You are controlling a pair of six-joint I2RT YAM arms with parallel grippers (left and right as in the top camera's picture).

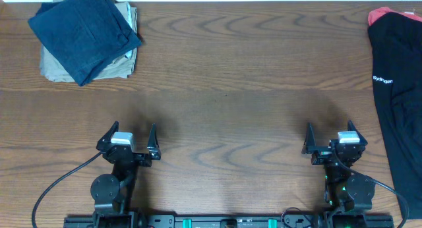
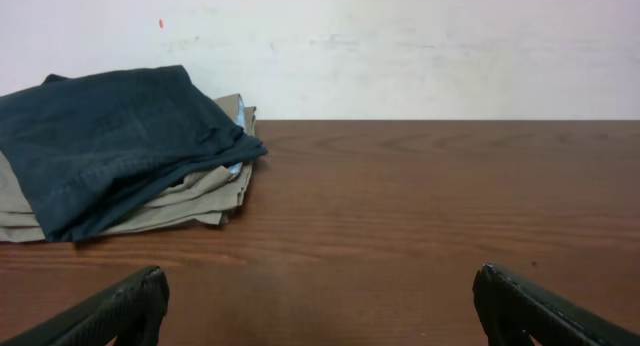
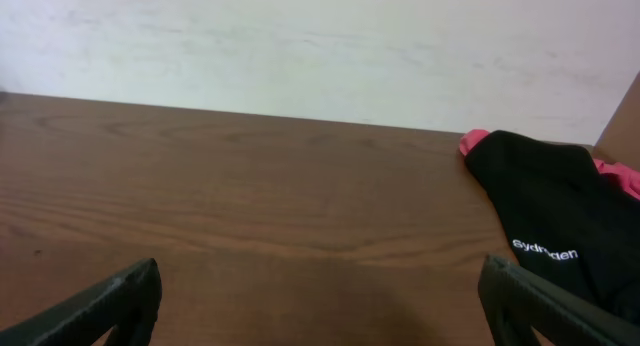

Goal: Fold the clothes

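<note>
Desk (image 1: 224, 76): dark brown wood, grain running side to side; the middle span carries nothing. Behind the far edge stands a plain off-white wall (image 2: 420, 46), faintly scuffed, with one small red speck high on the left in the left wrist view.

Navy shorts (image 1: 84, 31): folded, at the far left corner of the desk; they rest on top of folded khaki shorts (image 1: 56, 68) and are turned at an angle to them, so khaki shows along the near and right sides; a sliver of light blue shows between the two layers.

Black garment (image 1: 399, 89): spread along the right edge of the desk, small white lettering on it; a strip of pink-red cloth (image 1: 377, 16) shows at its far end.

Left gripper (image 1: 134, 132): at the near side of the desk, jaws spread wide, holding nothing, well apart from the stack.

Right gripper (image 1: 330, 130): likewise near, jaws spread wide, empty; near the black garment but not touching it.
</note>
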